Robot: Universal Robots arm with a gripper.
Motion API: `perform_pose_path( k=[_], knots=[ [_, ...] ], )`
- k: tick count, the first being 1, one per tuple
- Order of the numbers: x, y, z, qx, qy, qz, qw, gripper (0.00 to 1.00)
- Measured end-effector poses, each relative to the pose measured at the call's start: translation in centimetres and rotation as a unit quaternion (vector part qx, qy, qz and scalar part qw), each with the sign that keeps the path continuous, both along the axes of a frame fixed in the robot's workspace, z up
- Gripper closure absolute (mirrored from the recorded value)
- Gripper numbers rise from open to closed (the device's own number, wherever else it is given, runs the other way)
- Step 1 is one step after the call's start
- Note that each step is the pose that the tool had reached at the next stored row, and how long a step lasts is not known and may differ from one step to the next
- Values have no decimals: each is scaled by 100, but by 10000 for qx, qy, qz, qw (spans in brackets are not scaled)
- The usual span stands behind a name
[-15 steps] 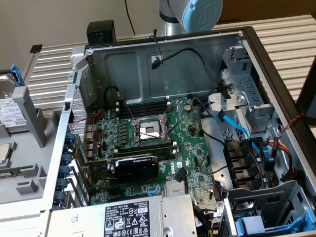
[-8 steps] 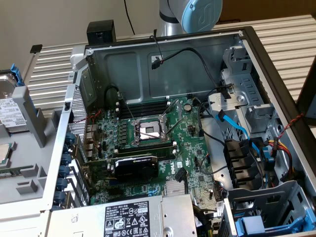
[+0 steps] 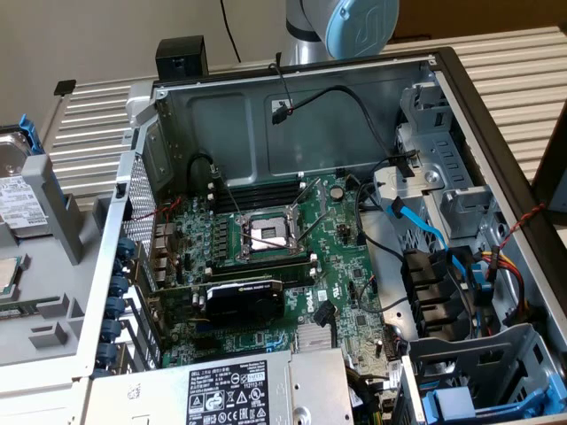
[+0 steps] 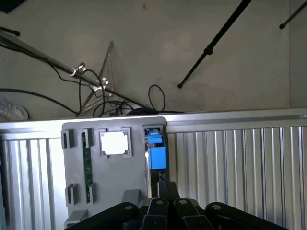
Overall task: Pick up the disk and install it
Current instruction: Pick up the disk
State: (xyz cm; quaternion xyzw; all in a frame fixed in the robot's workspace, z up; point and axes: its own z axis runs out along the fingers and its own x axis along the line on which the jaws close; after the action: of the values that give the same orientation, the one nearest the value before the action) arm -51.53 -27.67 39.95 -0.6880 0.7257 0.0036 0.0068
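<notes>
The gripper point(image 4: 163, 186) has its black fingers pressed together and carries nothing. In the wrist view its tips point at the disk point(image 4: 156, 154), whose blue rail shows just past them; whether they touch it cannot be told. The disk point(image 3: 11, 193) stands on edge in a slot of the grey holder point(image 4: 115, 179) on the slatted desk point(image 4: 230, 167), beside the processor chip point(image 4: 115, 143). In the exterior view the holder point(image 3: 49, 208) sits at the exterior view's left, outside the open computer case point(image 3: 292, 115).
</notes>
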Motion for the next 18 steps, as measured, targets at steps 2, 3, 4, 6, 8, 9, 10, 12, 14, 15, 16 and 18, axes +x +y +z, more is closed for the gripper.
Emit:
perform_pose_path(
  k=[2,3,4,6,8,9,10,12,14,15,16,18],
  knots=[
    [-15,0,0,0,0,61,10000,89],
    [-19,0,0,0,0,79,10000,89],
    [-25,0,0,0,0,85,10000,89],
    [-38,0,0,0,0,87,10000,89],
    [-47,0,0,0,0,88,10000,89],
    [-50,0,0,0,0,87,10000,89],
    [-52,1,0,0,0,87,10000,89],
    [-53,1,0,0,0,87,10000,89],
    [-54,0,0,0,0,87,10000,89],
    [-54,0,0,0,0,87,10000,89],
    [-54,0,0,0,0,87,10000,89],
    [-53,0,0,0,0,87,10000,89]
  ],
)
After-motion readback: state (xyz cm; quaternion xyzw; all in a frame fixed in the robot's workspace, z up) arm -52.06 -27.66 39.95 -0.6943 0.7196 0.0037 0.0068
